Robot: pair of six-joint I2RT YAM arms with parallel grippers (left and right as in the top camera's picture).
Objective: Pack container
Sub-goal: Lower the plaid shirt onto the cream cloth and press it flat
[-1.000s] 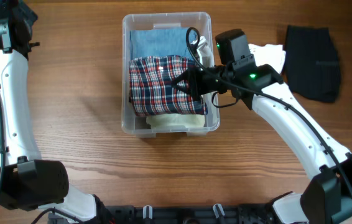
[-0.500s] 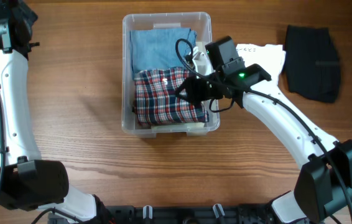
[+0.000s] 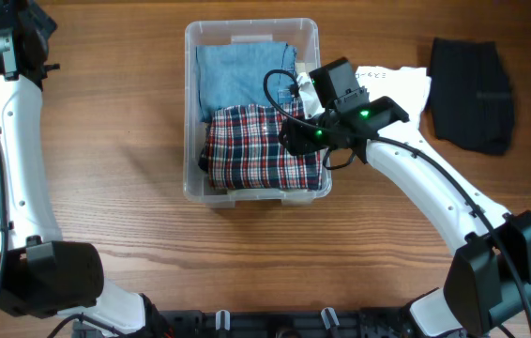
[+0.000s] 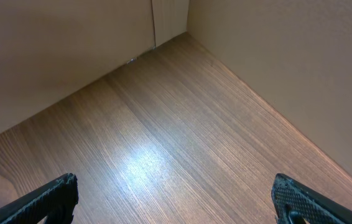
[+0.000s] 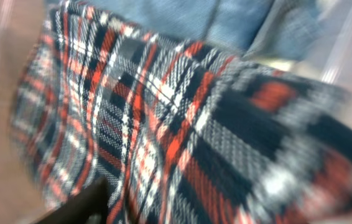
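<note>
Inside container [image 3: 189, 113]: plaid shirt [image 3: 256, 148] w/ denim [image 3: 235, 75].

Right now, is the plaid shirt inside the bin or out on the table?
Inside. The folded plaid shirt lies within the walls of the bin, against a blue garment, with the right pincer at its edge.

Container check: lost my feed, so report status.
Left end effector open, away from container. Right end effector on plaid shirt inside it, grip unclear. Black garment outside. Nothing blocking.
</note>
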